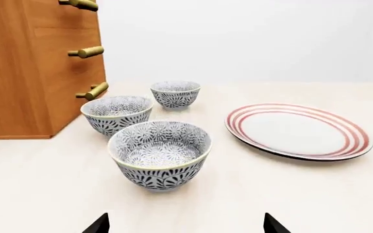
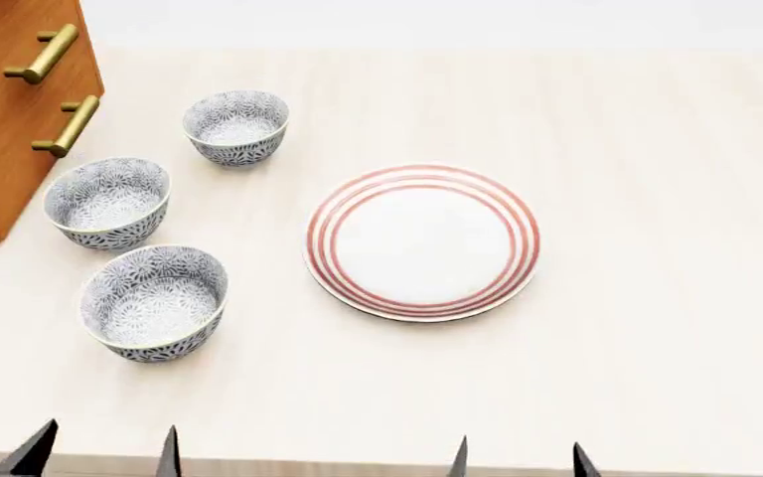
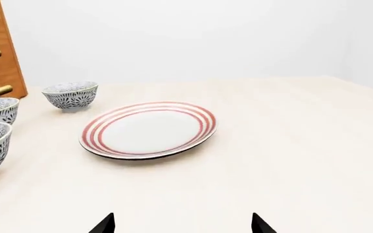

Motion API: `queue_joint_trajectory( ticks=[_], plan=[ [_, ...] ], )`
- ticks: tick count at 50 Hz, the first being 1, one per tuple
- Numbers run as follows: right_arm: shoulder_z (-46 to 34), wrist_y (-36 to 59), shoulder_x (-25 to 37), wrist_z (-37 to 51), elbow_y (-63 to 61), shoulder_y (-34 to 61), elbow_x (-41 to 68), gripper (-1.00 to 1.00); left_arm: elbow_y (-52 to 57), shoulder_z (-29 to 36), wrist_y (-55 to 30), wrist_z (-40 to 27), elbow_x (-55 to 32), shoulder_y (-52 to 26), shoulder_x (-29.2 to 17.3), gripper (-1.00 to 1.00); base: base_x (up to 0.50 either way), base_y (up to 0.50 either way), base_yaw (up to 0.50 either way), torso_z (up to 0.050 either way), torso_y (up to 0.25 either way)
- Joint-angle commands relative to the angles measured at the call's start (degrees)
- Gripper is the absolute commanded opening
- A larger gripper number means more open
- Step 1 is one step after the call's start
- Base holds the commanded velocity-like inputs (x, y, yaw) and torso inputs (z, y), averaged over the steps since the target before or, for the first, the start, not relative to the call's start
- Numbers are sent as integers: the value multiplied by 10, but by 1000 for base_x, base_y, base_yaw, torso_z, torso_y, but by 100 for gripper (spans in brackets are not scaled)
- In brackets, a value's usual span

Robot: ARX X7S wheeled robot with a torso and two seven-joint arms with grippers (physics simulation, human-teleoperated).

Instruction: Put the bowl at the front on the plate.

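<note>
Both jaws stand released and hold nothing; the bowl (image 2: 154,302) sits untouched on the table (image 2: 647,328), the plate (image 2: 421,241) bare, so everything remains.

Pretty bright, even render lighting from overhead, no glare anywhere. Only soft faint shadows under the bowls (image 2: 154,302) and plate (image 2: 421,241) on the pale surface (image 2: 647,328). Everything's sharp, no blur or edge distortion.

Glossy ceramic bowl (image 2: 154,302); smooth glazed plate (image 2: 421,241); matt pale wood table (image 2: 660,328); satin wooden cabinet (image 2: 4,109), brass handles (image 2: 67,126).
</note>
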Motion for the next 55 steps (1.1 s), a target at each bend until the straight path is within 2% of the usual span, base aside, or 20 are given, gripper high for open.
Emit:
queue_joint_trajectory(
  ticks=[1,29,32,38,55],
  plan=[
    [-1,77,14,13,-61,27,31,100,119,4,-160,-19,-25,-45,-9,100,0,0,0,0,0],
    [-8,267,53,34,-196,119,79,100,171,44,-280,-12,-52,-166,-33,100,0,0,0,0,0],
    [-3,304,55,43,-219,142,90,100,199,47,-343,-14,-62,-200,-33,100,0,0,0,0,0],
    [-9,341,60,52,-237,171,92,100,205,48,-395,-18,-74,-253,-28,100,0,0,0,0,0],
    [-12,409,72,58,-274,264,113,100,213,41,-468,-20,-102,-353,-25,100,0,0,0,0,0]
  ],
)
